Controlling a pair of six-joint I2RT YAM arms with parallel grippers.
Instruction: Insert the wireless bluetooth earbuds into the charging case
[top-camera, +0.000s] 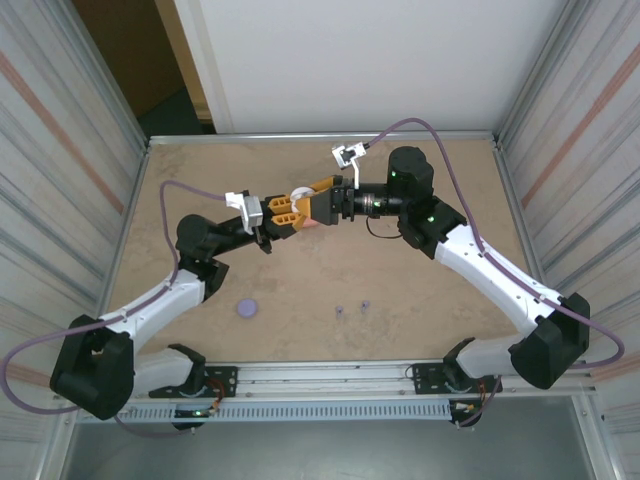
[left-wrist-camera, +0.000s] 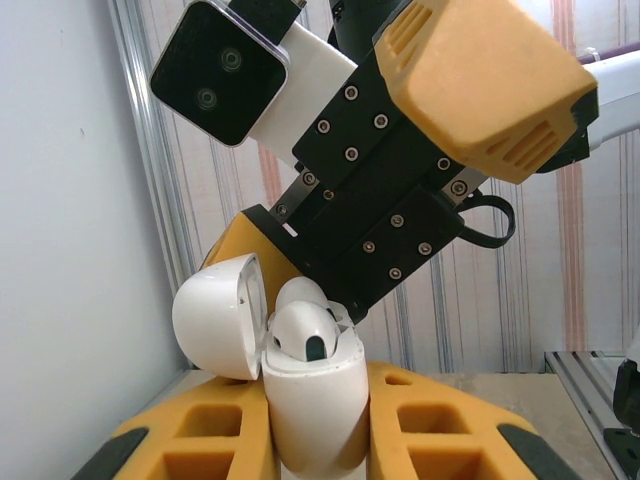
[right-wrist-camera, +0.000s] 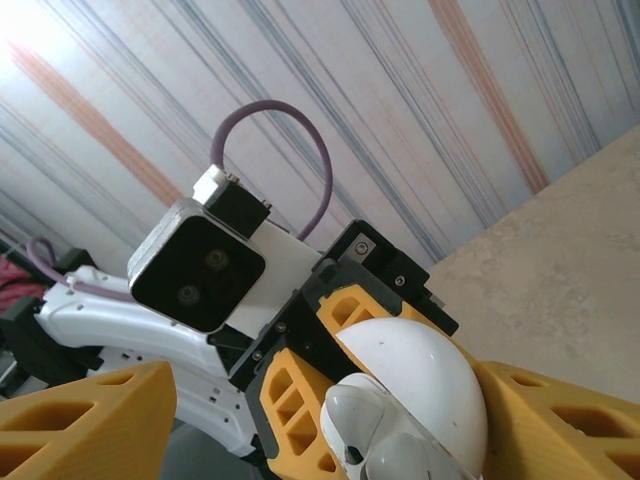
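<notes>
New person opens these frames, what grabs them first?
Both arms meet mid-table: the left gripper clamps a white plastic charging case, hinged lid open, a white earbud resting in it. The right gripper straddles the case, jaws apart. Two tiny purple objects lie on the tan tabletop nearer the bases.

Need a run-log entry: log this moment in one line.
left end effector: shut on charging case | lid: open | white earbud: in case | right end effector: open

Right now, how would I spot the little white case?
Look at the middle of the table. There the left gripper pinches the white case, lid flipped open, a white earbud poking out. Unlike the purple disc lying on the table, it is white and gripped.
</notes>
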